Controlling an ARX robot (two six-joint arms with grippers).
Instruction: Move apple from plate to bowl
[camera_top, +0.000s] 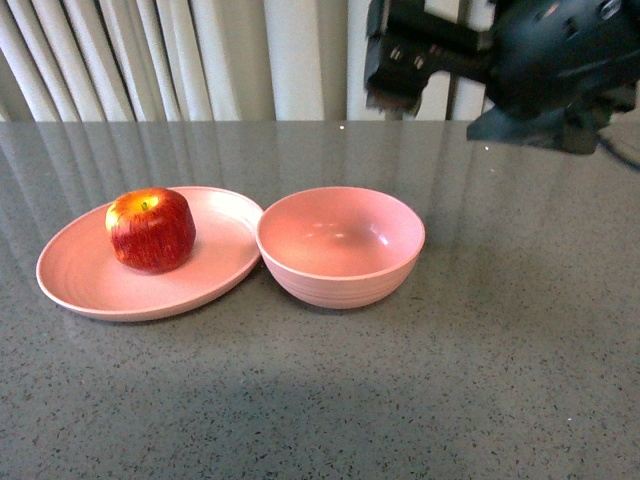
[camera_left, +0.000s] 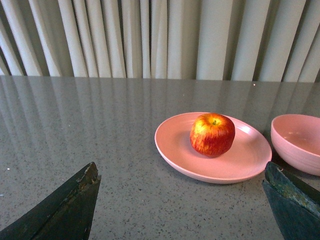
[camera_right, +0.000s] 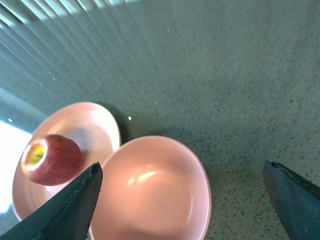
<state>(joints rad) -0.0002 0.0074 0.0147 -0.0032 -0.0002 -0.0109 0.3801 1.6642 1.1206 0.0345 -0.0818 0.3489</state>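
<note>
The red apple (camera_top: 150, 230) rests on the shallow pink plate (camera_top: 90, 285) at the left of the table. The deep pink bowl (camera_top: 340, 290) stands empty, touching the plate's right rim. My left gripper (camera_left: 181, 170) is open low over the table, short of the plate (camera_left: 200, 165), with the apple (camera_left: 212, 134) ahead and the bowl (camera_left: 300, 150) off to one side. My right gripper (camera_right: 181, 166) hangs open above the bowl (camera_right: 202, 175), holding nothing; the apple (camera_right: 52, 160) and plate (camera_right: 95, 125) lie beyond one finger. The right arm (camera_top: 540, 60) hovers high at the back right.
A grey speckled tabletop (camera_top: 520, 330) carries the dishes. Pale pleated curtains (camera_top: 200, 60) hang behind the table's far edge.
</note>
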